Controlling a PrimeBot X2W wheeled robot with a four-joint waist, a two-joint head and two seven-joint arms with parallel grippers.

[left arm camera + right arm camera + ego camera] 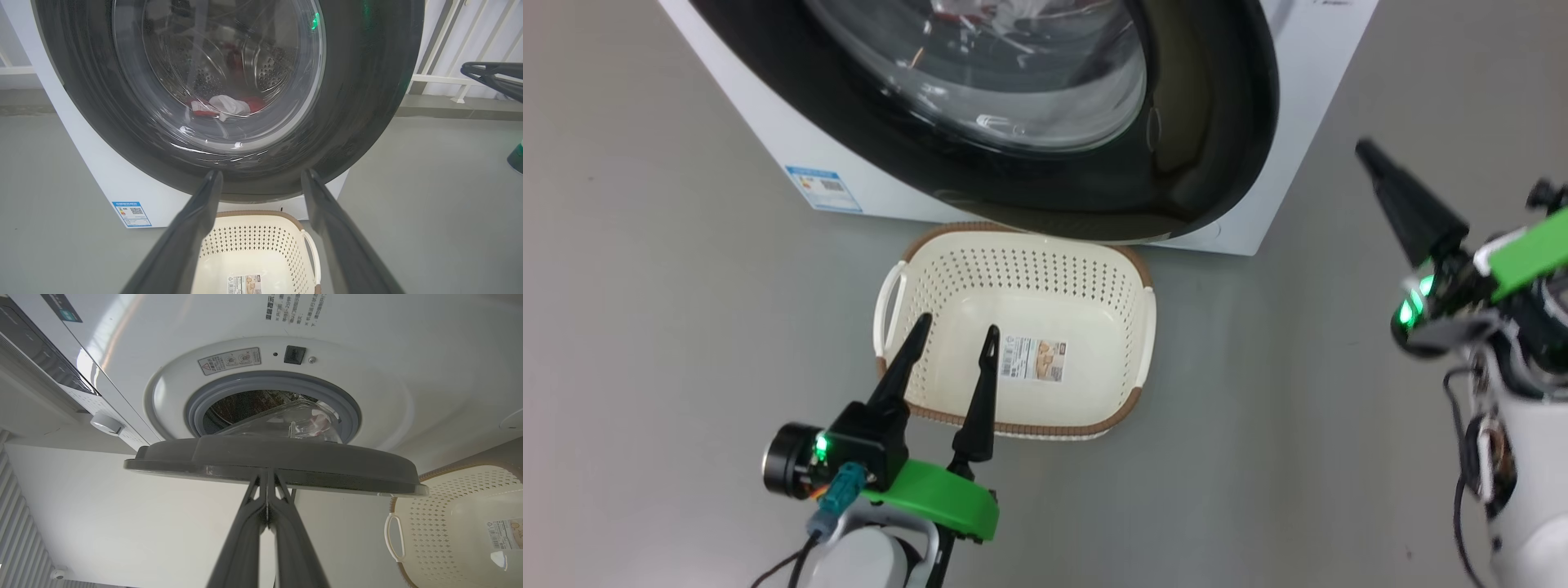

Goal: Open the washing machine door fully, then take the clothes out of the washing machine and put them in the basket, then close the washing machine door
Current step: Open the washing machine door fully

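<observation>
We have the door [278,461] only ajar, the clothes [229,105] inside the machine [94,183] and the basket [1094,269] empty before it, our left gripper [956,325] spread and empty above the basket, our right gripper [267,486] pinched together, holding nothing, at the door's edge.

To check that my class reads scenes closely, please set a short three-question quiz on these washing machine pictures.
1. True or false: the basket is empty.
2. Where are the clothes? A: inside the washing machine. B: on the floor. C: in the basket.
3. Which is open: the left end effector or the right end effector?

Key: 1 true; 2 A; 3 the left end effector.
</observation>
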